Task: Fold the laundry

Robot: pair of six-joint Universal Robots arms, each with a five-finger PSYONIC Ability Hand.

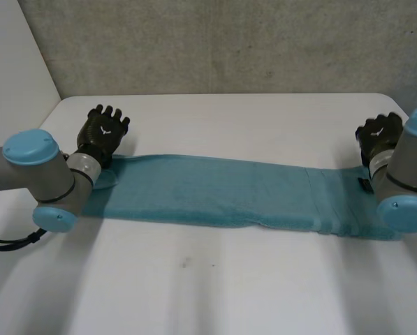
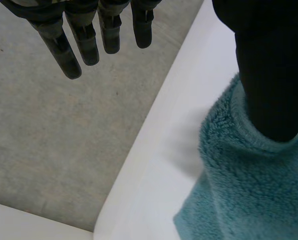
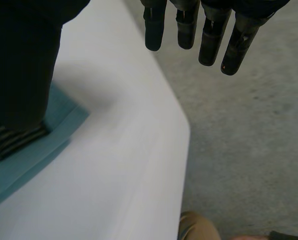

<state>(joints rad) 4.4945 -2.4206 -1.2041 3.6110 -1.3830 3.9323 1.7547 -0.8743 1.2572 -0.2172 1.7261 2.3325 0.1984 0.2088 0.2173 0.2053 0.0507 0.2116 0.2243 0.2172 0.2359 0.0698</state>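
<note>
Head view: teal towel laid as a long strip, one hand at each end

A teal towel (image 1: 215, 192) is laid flat on the white table (image 1: 215, 286), folded lengthwise into a long narrow strip that runs from the left arm's side to the right arm's side. The left hand (image 1: 103, 132) is positioned at the far corner of the strip's left end. The right hand (image 1: 378, 136) is positioned at the far corner of the right end, where a small dark label (image 1: 364, 185) is seen on the cloth.

In the left wrist view, the fingers (image 2: 89, 45) are held straight and spread, clear of the cloth and over the white table, short of its far edge (image 2: 153, 175). The thumb (image 2: 271, 75) is set down on the towel's fluffy edge (image 2: 248, 190). Nothing is pinched between thumb and fingers.

In the right wrist view, the fingers (image 3: 211, 35) are likewise extended straight and apart, above the white table, within its edge. The thumb (image 3: 24, 65) is placed on the towel corner (image 3: 39, 155), just beside a striped label (image 3: 16, 139). The cloth is not clamped by this hand.
</note>
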